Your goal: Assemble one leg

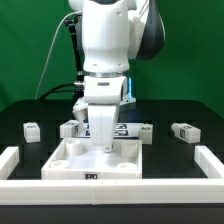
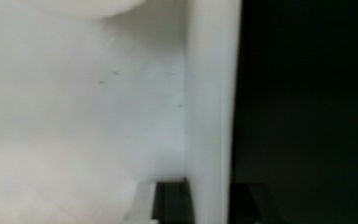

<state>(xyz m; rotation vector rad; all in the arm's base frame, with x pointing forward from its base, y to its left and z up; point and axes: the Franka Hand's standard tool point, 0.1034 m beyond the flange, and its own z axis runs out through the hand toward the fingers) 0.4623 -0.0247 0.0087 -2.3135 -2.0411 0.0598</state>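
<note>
White tagged legs (image 1: 70,128) are being shown lying apart on the black tabletop (image 1: 200,118) behind the tray (image 1: 60,157), two at the exterior view's left, two at its right, all clear of the claw (image 1: 103,142). The claw is being held low over the tray's rear; it is nearly shut, though the wrist view is blurred white

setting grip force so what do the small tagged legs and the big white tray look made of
Leg at the exterior view's far right: looks like hard white plastic with a matte finish, a chunky block with dull, glare-free faces. Tray: seemingly the same matte white plastic, with crisp raised walls. Painted wood cannot be ruled out.
</note>
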